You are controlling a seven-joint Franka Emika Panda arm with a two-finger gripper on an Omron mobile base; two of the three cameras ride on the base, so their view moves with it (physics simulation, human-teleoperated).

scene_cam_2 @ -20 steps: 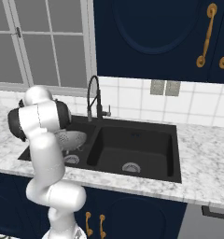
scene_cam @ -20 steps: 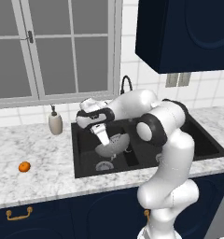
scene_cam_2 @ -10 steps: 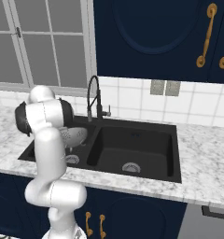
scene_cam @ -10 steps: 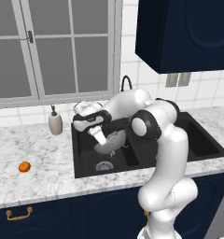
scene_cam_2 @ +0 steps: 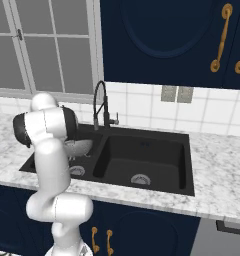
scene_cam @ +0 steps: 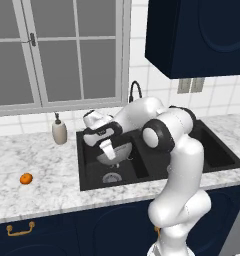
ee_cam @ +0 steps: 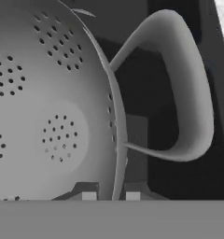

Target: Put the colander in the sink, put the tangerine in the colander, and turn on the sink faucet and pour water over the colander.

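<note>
Colander (ee_cam: 48, 107) is hanging just over the left basin of the sink (scene_cam: 92, 172), with the end effector (ee_cam: 110, 196) pinched on its rim right beside one loop handle. So the drop is basically straight down; the tangerine (scene_cam: 25, 178) sits way off near the worktop's left edge.

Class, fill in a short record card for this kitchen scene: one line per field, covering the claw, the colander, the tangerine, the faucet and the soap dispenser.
claw: shut on the colander's rim, beside a loop handle
colander: held over the left basin of the sink, not yet set down
tangerine: on the marble counter, left of the sink
sink faucet: behind the sink, no water visible
soap dispenser: upright on the counter near the window
</note>
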